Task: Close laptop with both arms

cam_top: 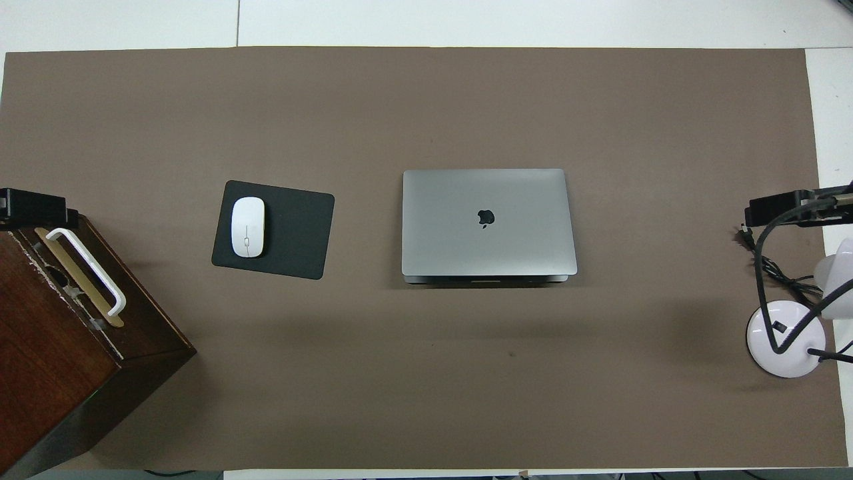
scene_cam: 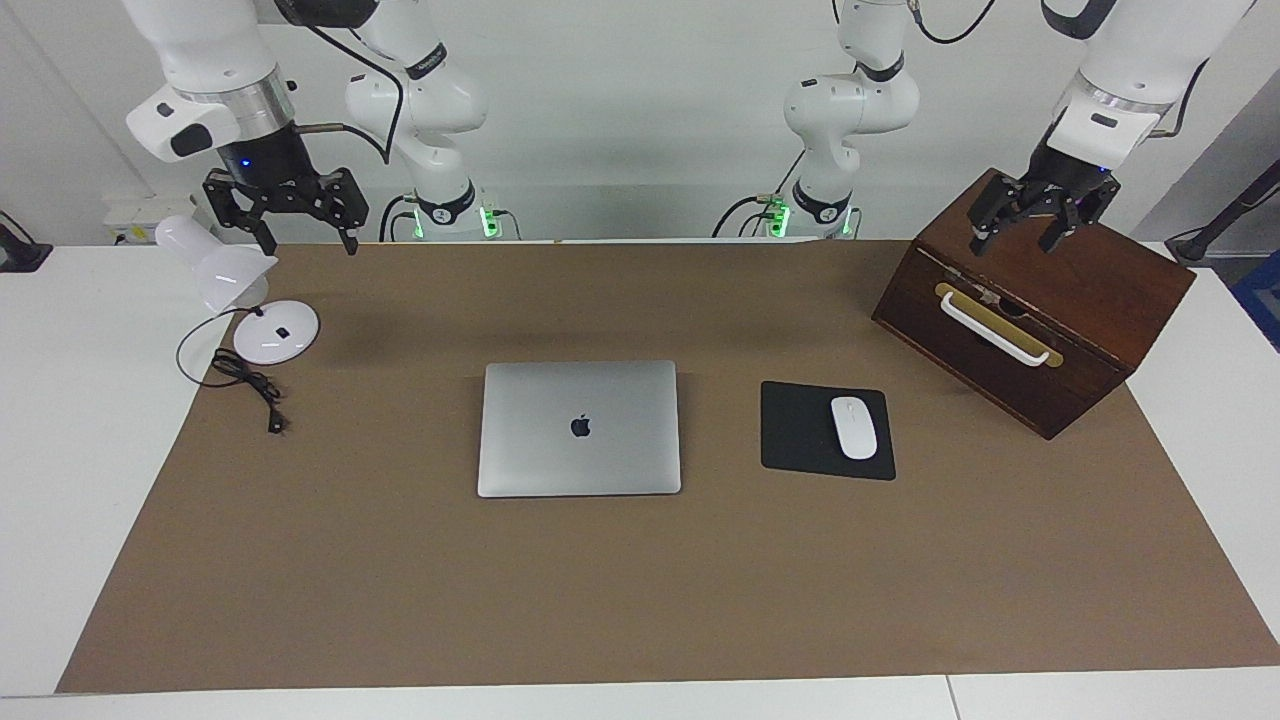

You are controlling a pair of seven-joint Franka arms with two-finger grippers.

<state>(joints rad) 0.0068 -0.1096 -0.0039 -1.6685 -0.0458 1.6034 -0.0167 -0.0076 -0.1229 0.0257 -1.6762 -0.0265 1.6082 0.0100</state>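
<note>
Over the wooden box (scene_cam: 1040, 320) at my left arm's end of the table hangs my left gripper (scene_cam: 1030, 238), fingers spread wide, gripping nothing. At my right arm's end, my right gripper (scene_cam: 297, 240) hangs over the edge of the brown mat (scene_cam: 640, 600) beside the white lamp (scene_cam: 232, 290), fingers also wide apart, empty. Farther out, mid-mat, lies the laptop (scene_cam: 579, 428): lid shut flat, logo up, untouched by either arm. Beside it, toward my left arm's end, the white mouse (scene_cam: 854, 427) rests on the black mouse pad (scene_cam: 795, 430). Lamp cord (scene_cam: 250, 385) trails loose on the mat.
</note>
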